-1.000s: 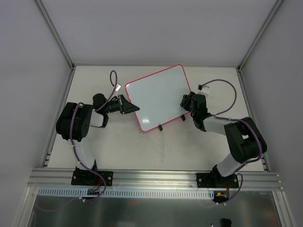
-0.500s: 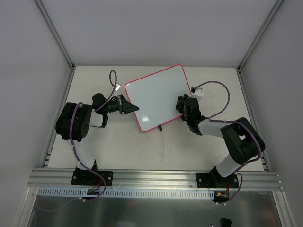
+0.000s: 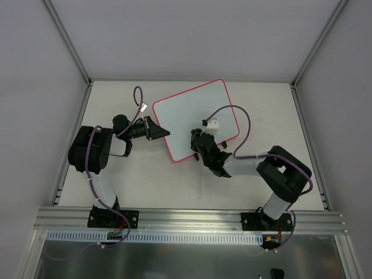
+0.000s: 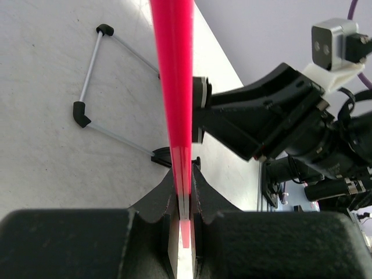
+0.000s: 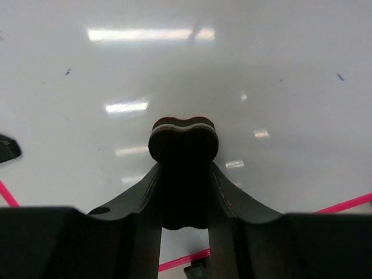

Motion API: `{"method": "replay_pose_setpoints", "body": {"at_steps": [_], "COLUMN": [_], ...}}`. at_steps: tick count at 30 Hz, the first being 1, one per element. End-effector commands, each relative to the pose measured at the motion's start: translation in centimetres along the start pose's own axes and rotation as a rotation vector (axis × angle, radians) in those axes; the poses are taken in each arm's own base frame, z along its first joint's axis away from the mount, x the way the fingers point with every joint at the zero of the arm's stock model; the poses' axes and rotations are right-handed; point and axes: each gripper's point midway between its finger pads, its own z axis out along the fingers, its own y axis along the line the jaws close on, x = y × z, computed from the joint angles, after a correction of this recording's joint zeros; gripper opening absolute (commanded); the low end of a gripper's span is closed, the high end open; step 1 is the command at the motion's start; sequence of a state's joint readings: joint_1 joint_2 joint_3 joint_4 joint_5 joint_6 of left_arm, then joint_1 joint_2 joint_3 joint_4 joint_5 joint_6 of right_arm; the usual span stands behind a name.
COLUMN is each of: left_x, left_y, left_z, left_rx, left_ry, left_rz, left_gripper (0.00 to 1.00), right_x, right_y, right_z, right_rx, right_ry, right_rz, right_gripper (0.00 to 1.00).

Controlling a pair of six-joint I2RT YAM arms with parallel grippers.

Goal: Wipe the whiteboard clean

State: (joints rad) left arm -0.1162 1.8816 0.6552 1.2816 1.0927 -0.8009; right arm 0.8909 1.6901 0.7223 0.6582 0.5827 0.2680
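Left gripper (image 4: 183, 192) clamped on whiteboard (image 3: 189, 113) frame (left edge). Right gripper (image 5: 185, 168) pinches black eraser (image 5: 183, 139), against board near bottom edge.

No legible text, label, brand, number or sign anywhere, whiteboard (image 5: 261, 70) glossy and blank apart from a few tiny blue specks (image 5: 340, 76), possibly ink, too small to read as characters.
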Motion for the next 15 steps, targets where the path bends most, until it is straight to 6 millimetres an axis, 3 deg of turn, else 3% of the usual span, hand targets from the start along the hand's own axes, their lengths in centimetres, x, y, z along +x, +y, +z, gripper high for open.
{"method": "replay_pose_setpoints", "body": {"at_steps": [1,5,8,10,15], "left_x": [-2.6,-2.6,-2.6,-2.6,-2.5], "left_y": [-5.2,-5.2,-5.2,-5.2,-5.2], "left_z": [0.1,0.1,0.0,0.0,0.0], "left_rx": [0.190,0.190,0.190,0.190,0.189], "left_ry": [-0.071,-0.070,-0.070,-0.070,-0.069], "left_rz": [0.422,0.424,0.423,0.424,0.421], "left_gripper": [0.00,0.00,0.00,0.00,0.00], "right_x": [6.0,6.9,6.4,5.2,0.9], "right_y": [3.3,3.8,2.9,2.6,-1.3], "right_z": [-0.6,-0.7,-0.6,-0.6,0.1], "right_rx": [-0.109,-0.117,-0.092,-0.098,-0.029], "right_ry": [0.177,0.193,0.179,0.176,0.125], "right_rz": [-0.047,-0.054,-0.053,-0.038,0.015], "right_gripper": [0.00,0.00,0.00,0.00,0.00]}}
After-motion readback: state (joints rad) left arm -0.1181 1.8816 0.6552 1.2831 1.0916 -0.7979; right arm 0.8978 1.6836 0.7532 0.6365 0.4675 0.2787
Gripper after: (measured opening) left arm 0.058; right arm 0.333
